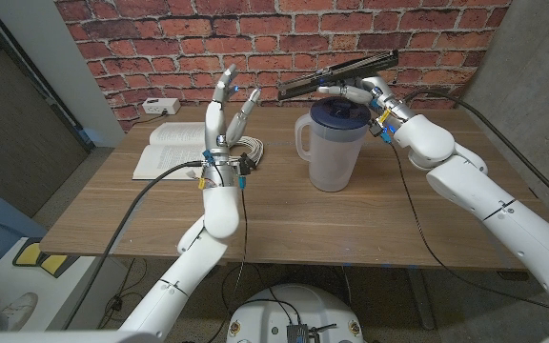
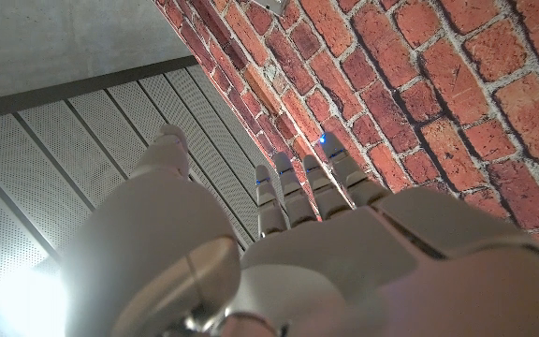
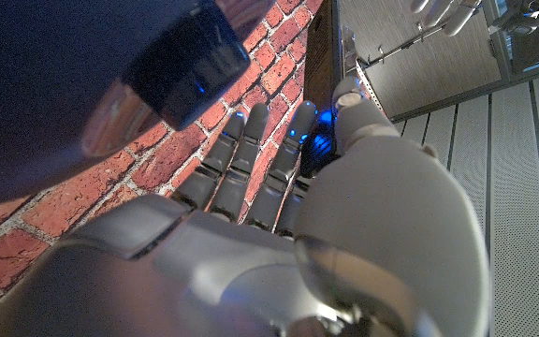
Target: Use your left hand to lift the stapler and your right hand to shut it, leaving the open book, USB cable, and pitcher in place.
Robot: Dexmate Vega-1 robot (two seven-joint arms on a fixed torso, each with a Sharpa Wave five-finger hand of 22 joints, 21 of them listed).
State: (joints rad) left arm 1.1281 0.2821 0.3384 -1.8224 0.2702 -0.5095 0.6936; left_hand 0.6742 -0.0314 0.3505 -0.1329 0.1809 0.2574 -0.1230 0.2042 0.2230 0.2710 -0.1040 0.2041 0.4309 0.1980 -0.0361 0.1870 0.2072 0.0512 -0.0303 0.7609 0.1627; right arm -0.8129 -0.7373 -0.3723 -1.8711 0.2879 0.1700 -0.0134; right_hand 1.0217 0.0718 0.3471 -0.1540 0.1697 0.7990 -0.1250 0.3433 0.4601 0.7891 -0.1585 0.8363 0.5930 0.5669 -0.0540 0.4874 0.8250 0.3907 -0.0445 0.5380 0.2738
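The black stapler (image 1: 336,73) is a long dark bar held in the air just above the pitcher (image 1: 330,143), and my right hand (image 1: 358,94) grips it from below near its middle. In the right wrist view the stapler (image 3: 323,56) runs past the fingertips (image 3: 293,140), with the pitcher's dark lid (image 3: 73,75) close by. My left hand (image 1: 227,112) is raised upright over the table, left of the pitcher, fingers spread and holding nothing. The left wrist view shows this left hand (image 2: 298,243) against the brick wall. The open book (image 1: 170,148) lies at the back left, with the white USB cable (image 1: 252,150) beside it.
A white power box (image 1: 160,106) sits against the brick wall behind the book. Black cables trail from both arms across the wooden table (image 1: 284,219). The wall stands close behind the pitcher and stapler.
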